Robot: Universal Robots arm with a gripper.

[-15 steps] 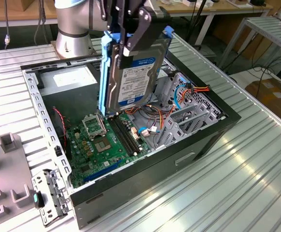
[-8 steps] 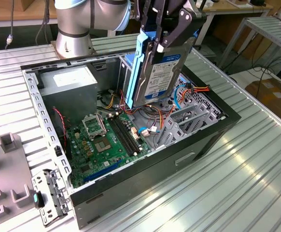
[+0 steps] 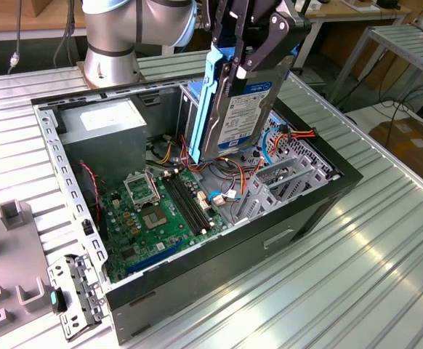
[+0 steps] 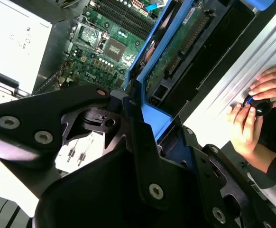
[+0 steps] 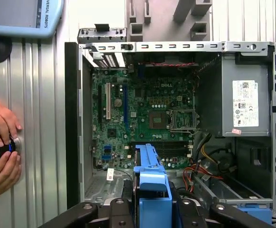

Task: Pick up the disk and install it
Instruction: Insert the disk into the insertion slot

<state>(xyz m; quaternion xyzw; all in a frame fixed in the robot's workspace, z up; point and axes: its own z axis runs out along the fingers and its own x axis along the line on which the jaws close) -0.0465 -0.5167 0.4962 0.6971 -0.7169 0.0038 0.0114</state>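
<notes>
Ribbed aluminium table (image 3: 371,247) under everything; exterior view, left to right. Open black desktop computer case (image 3: 197,291) next, with grey boxy power supply (image 3: 106,131) and green motherboard (image 3: 153,218). Over the case's middle, black two-fingered gripper (image 3: 239,64) clamped on the disk (image 3: 244,109), a flat dark hard drive with bright blue plastic side rails, held above the case floor. Perforated grey metal drive cage (image 3: 284,182) just right of it. Likely trouble: lower end snags the loose red and orange cables (image 3: 233,161) beneath, or rails meet the cage skewed and jam. Long axis near upright, top leaning toward the exterior view's right; label faces that way, lower end pointing down into the case
</notes>
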